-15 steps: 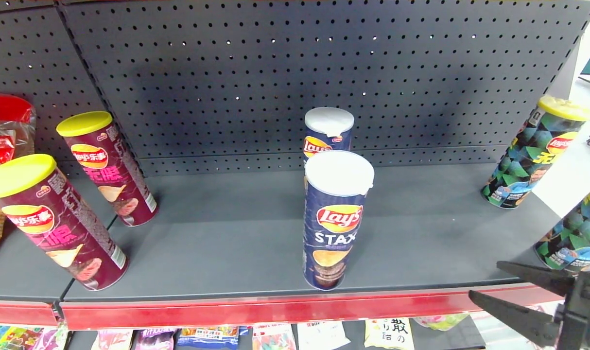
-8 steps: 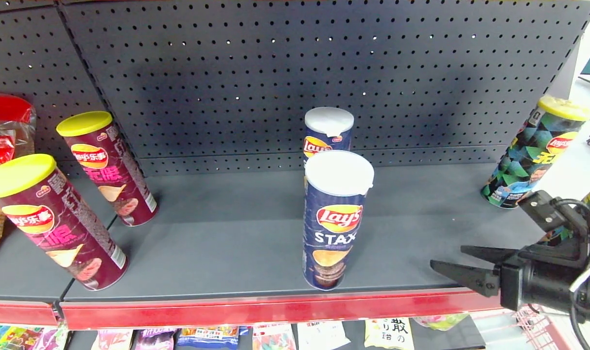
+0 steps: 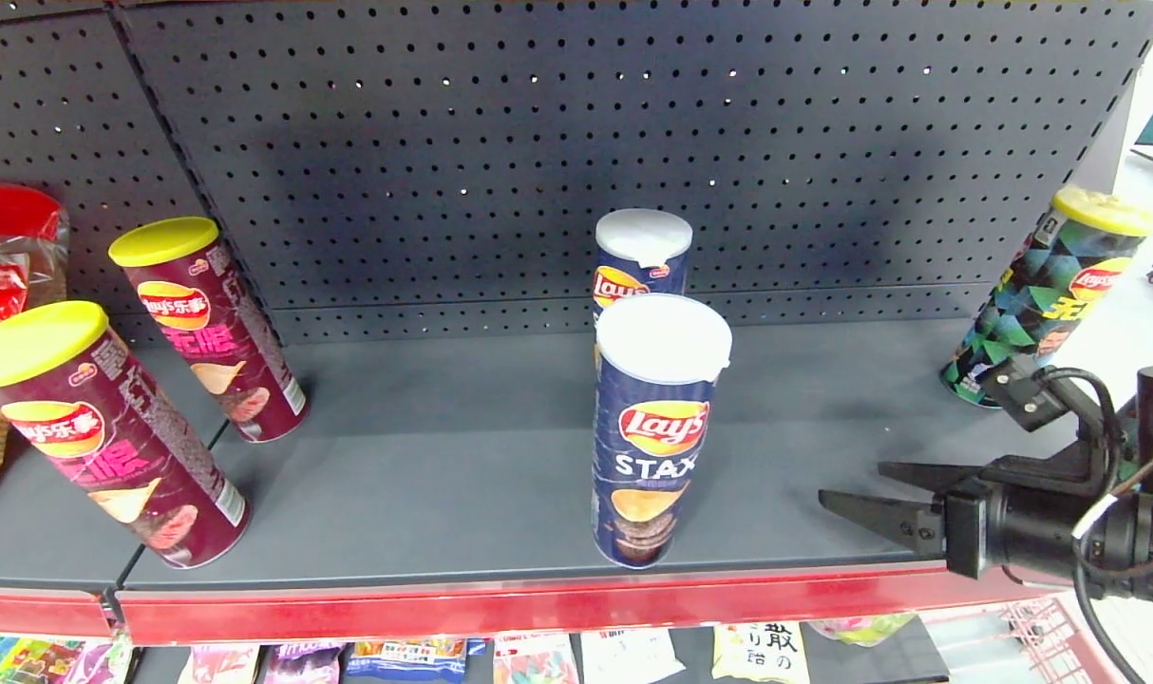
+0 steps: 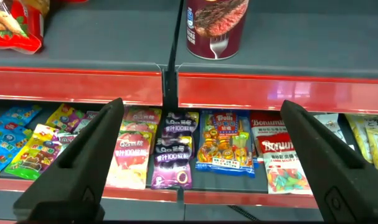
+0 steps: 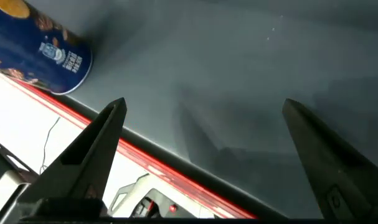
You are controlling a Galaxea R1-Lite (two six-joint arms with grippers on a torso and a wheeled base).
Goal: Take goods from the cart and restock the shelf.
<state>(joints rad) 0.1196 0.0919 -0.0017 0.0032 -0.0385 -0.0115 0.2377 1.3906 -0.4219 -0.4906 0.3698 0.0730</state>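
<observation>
Two blue chip cans stand mid-shelf, one [image 3: 657, 427] at the front and one [image 3: 641, 252] behind it. On the grey shelf board [image 3: 444, 475], two maroon cans with yellow lids [image 3: 102, 432] [image 3: 206, 323] stand at the left. A green-patterned can [image 3: 1042, 299] stands at the right. My right gripper [image 3: 852, 484] hovers open and empty over the shelf's front right, pointing left toward the front blue can [image 5: 39, 50], well apart from it. In its own view the right gripper [image 5: 204, 102] holds nothing. My left gripper [image 4: 202, 106] is open and empty, low before the lower shelf.
A perforated grey back panel [image 3: 576, 142] closes the shelf behind. A red price strip [image 3: 538, 603] runs along the front edge. Snack bags [image 4: 176, 155] fill the lower shelf, a maroon can [image 4: 217, 28] above them. Red packets [image 3: 7, 247] sit far left.
My right gripper has moved left from the lower right corner over the shelf's front edge, staying open. The cans have not moved.
</observation>
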